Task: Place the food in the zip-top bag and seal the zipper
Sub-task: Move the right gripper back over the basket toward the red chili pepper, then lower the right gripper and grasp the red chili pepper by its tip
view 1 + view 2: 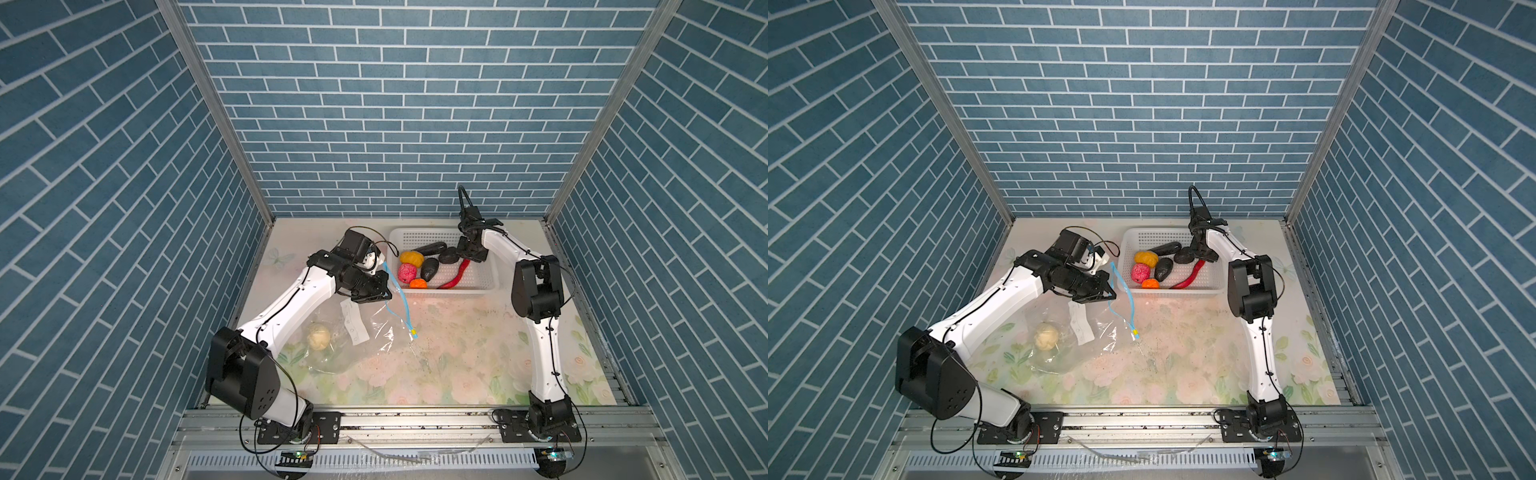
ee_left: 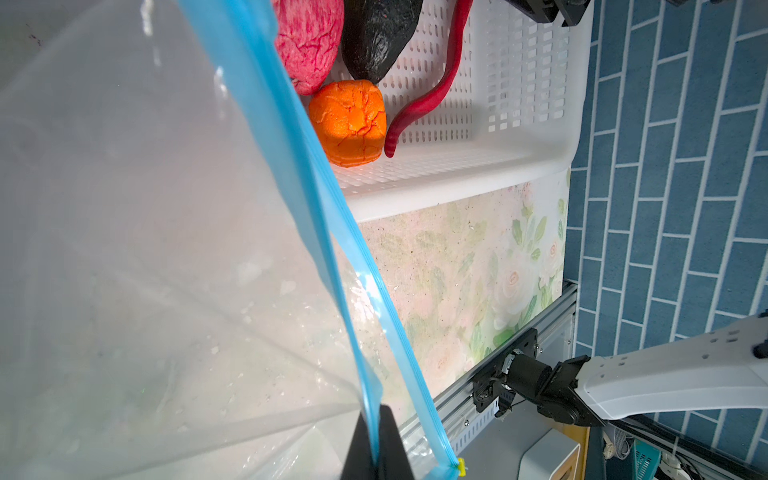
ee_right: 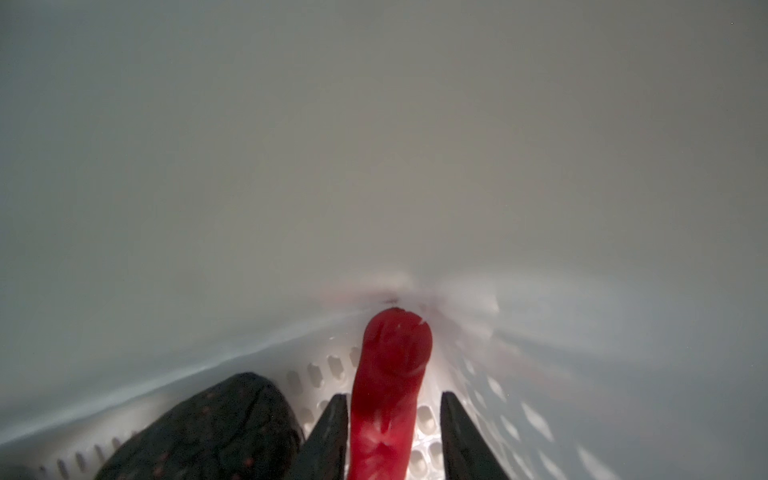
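On the floral table, in the basket, we see the long red strip between the right gripper and its 2 parted fingers, lower middle of frame; the left gripper pinches the zipper.

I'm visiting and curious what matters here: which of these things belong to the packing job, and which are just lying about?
Job: bag, zipper, cream ball, pink ball, orange pieces, black ovals, red strip.
Just there: white basket, flowered table cover, brick walls.
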Controlling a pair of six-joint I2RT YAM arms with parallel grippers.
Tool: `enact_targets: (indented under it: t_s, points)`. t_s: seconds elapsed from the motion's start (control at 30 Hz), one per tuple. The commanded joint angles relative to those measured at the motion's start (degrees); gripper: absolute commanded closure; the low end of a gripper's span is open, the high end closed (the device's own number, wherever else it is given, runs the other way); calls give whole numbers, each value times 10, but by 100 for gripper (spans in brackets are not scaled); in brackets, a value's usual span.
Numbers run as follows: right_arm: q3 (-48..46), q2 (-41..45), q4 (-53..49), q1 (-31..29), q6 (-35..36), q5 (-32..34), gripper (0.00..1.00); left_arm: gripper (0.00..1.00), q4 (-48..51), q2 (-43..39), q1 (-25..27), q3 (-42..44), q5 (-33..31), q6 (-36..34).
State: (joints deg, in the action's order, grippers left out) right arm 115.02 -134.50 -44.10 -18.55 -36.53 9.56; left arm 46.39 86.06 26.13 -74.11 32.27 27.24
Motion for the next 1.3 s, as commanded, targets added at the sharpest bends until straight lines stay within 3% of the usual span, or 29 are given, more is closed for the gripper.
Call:
enact_targets:
  t_s: [0.0, 0.33, 0.67, 1.27]
  points:
    - [14, -28, -27, 2, -34, -35, 63, 100, 1, 7, 4, -5, -4, -1]
    - [-18, -5, 9, 7, -65, -118, 67, 100, -1, 8, 3, -3, -5, -2]
    - [7, 14, -50, 7, -50, -17, 65, 100, -8, 2, 4, 4, -3, -2]
    - [-16, -10, -33, -5, -78, -63, 62, 100, -8, -3, 4, 8, -3, -5]
